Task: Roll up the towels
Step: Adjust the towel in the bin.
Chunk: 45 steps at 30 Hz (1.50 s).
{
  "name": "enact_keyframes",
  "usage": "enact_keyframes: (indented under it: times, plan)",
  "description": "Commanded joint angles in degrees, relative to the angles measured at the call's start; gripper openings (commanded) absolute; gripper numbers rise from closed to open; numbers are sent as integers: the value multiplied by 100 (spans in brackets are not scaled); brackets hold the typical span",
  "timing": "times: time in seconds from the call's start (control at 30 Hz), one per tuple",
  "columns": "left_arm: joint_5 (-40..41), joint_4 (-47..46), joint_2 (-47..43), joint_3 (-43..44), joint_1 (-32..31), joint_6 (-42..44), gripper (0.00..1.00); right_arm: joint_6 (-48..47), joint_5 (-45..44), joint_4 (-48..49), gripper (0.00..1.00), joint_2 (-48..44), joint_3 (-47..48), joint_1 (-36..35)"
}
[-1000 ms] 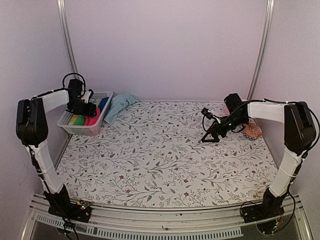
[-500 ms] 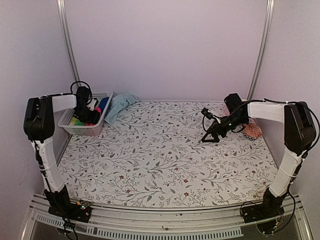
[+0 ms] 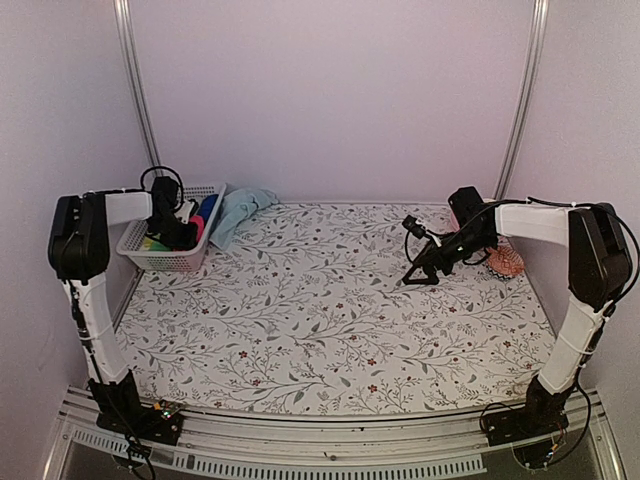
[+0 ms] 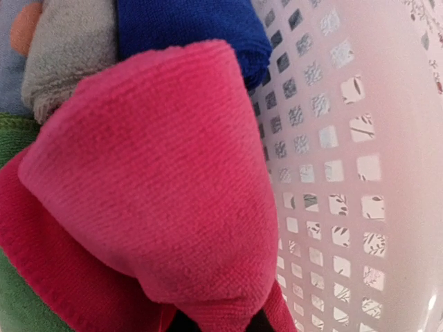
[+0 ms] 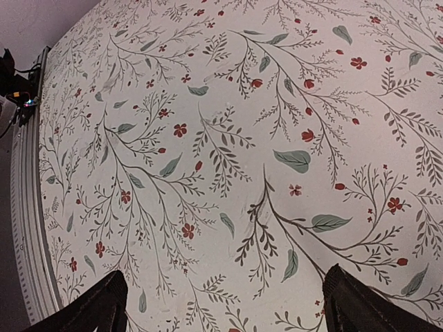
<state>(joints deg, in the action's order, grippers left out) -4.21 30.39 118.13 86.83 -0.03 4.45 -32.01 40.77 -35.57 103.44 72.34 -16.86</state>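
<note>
The bright pink towel [image 4: 159, 173] lies in the white basket [image 3: 150, 258] at the far left and fills most of the left wrist view. My left gripper [image 3: 172, 236] reaches down into the basket and is shut on a fold of it; the cloth bunches between the dark fingertips at the bottom of the left wrist view [image 4: 214, 321]. The pale blue towel [image 3: 235, 213] lies crumpled on the table just right of the basket. My right gripper [image 3: 418, 275] hovers open over the bare floral tablecloth at the right [image 5: 225, 304].
The basket's perforated wall [image 4: 346, 173] stands close on the right of the left gripper. Beside the pink towel are a dark blue cloth [image 4: 187, 28], a grey one [image 4: 69, 48], a red one [image 4: 55, 263] and a green one [image 4: 14, 304]. An orange patterned object [image 3: 506, 262] sits behind the right gripper.
My left gripper swung from above the basket down into it and closed on the pink towel. The right arm has not moved.
</note>
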Motion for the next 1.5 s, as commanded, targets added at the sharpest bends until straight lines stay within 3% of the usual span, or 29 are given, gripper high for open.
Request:
enact_keyframes:
  times: [0.0, 0.6, 1.03, 1.1, 1.17, 1.27, 1.47]
  plan:
    - [-1163, 358, -92, -96, 107, 124, 0, -50, 77, -45, 99, -152, 2, -10]
    - [-3911, 1302, 127, 33, 822, 176, 0, -75, 107, -103, 99, -118, 35, -10]
    - [-3977, 1641, 695, -78, 952, 229, 0, -70, 124, -121, 99, -133, 48, -19]
    - [-3888, 1589, 694, -136, 968, 216, 14, -69, 124, -124, 99, -132, 56, -26]
    - [-3837, 1491, 585, -179, 998, 177, 21, -83, 124, -125, 99, -131, 53, -26]
    - [-3745, 1310, 274, -222, 1030, 85, 43, -69, 124, -124, 99, -115, 53, -21]
    - [-3419, 1298, -239, 26, 1039, -71, 58, -63, 115, -133, 99, -136, 57, -22]
